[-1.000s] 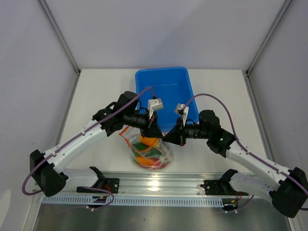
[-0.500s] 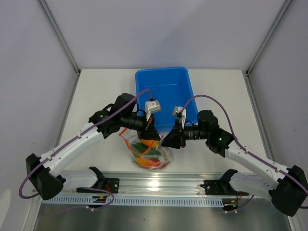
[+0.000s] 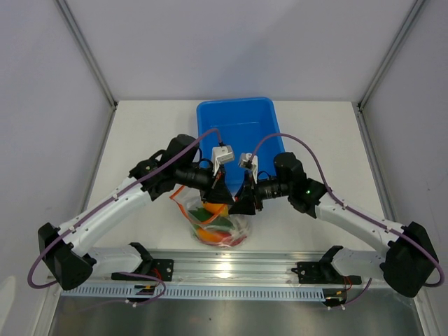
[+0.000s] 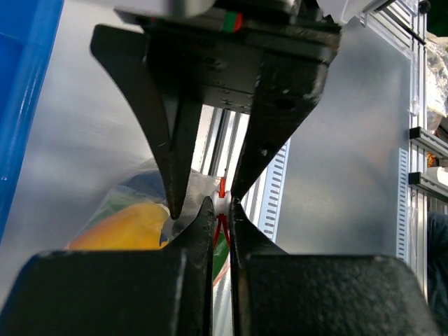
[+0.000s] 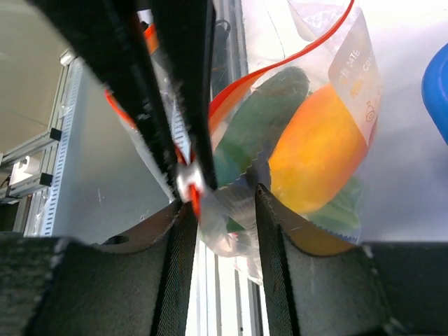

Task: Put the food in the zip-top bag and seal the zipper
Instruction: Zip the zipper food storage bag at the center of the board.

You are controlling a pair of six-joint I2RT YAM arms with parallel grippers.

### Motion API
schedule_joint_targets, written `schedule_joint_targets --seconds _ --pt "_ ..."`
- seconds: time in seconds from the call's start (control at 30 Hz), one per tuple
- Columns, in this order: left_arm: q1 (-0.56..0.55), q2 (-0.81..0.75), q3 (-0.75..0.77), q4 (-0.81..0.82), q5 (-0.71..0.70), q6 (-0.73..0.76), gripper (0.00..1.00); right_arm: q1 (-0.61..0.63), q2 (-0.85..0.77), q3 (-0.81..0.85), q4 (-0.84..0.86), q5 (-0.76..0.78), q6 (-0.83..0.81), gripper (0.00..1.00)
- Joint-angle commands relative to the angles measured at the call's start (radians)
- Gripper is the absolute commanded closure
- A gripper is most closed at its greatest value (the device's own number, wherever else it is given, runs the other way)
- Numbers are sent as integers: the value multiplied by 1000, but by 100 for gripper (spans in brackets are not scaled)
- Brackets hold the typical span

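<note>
The clear zip-top bag (image 3: 240, 225) stands at the table's near edge, just in front of the blue tub. It holds the food (image 3: 212, 225): an orange-yellow pepper (image 5: 318, 161), green chilies (image 5: 262, 119) and something red at the bottom. My left gripper (image 3: 221, 194) is shut on the white slider (image 4: 222, 203) of the red-orange zipper (image 5: 231, 94) at the bag's mouth. My right gripper (image 3: 238, 204) faces it, tips almost touching. Its jaws are open, with the bag's clear top edge (image 5: 234, 203) between the fingers (image 5: 264, 210).
The blue tub (image 3: 238, 129) sits just behind both grippers, its inside showing no objects. The aluminium rail (image 3: 224, 269) runs along the near edge in front of the bag. White walls enclose the table on the left, right and back.
My right gripper has moved left, closing the gap to the left gripper at the bag's mouth. The left gripper shifted slightly and then held still. The bag stays in place.
</note>
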Motion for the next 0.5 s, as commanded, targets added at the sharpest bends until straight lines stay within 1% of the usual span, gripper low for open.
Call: schedule_joint_targets --seconds 0.0,0.07,0.13,0.17,0.2,0.23,0.33,0.4,0.47 --pt "-6 2 34 18 31 -6 99 11 31 64 39 -22 -27 59" --pt "-5 5 34 20 32 -6 99 13 42 75 47 -13 -20 59" --pt "-5 6 31 21 35 -4 99 16 53 75 67 -16 -11 63" --pt "-5 9 34 21 35 -4 99 18 54 72 76 -15 -5 70" --pt "-5 11 32 20 37 -3 99 19 57 70 96 -12 9 96" --pt "-6 12 32 20 31 0 99 19 54 56 108 -1 18 100" --pt "-5 17 32 12 20 5 99 21 21 21 191 54 71 100" --pt "-5 21 32 -2 -14 8 99 10 4 -19 261 88 116 100" --pt "-5 23 23 -25 -70 13 100 13 -15 -46 292 135 165 100"
